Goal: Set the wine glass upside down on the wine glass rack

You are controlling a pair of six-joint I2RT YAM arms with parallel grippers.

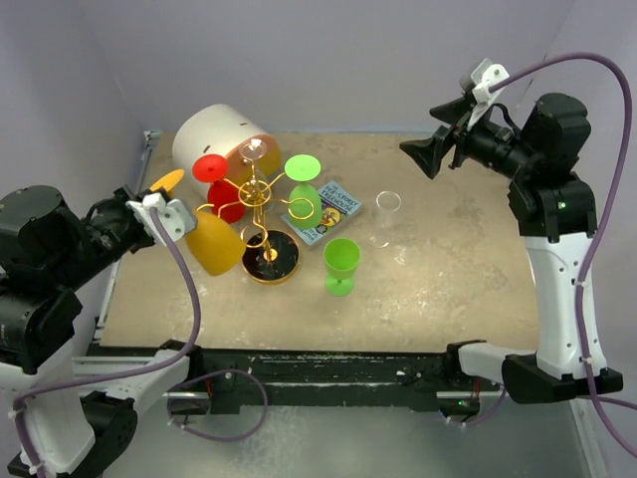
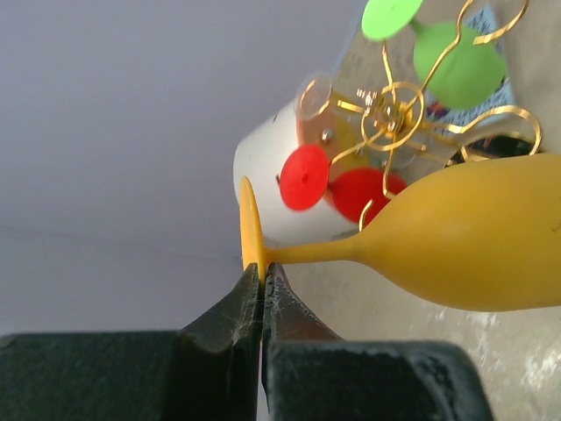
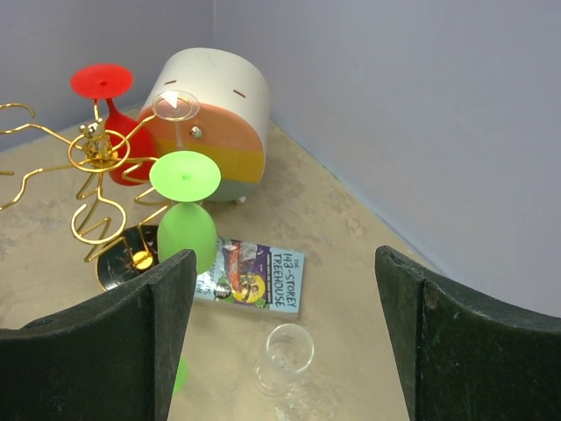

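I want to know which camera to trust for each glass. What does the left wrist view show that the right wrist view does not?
Only the left wrist view: the yellow glass, lying sideways, its foot pinched in the shut left pincer.
Only the right wrist view: the upright clear glass standing on the table, and the open right pincer.
Both: the rack, the red glass, the foot-up green glass and the white cylinder.
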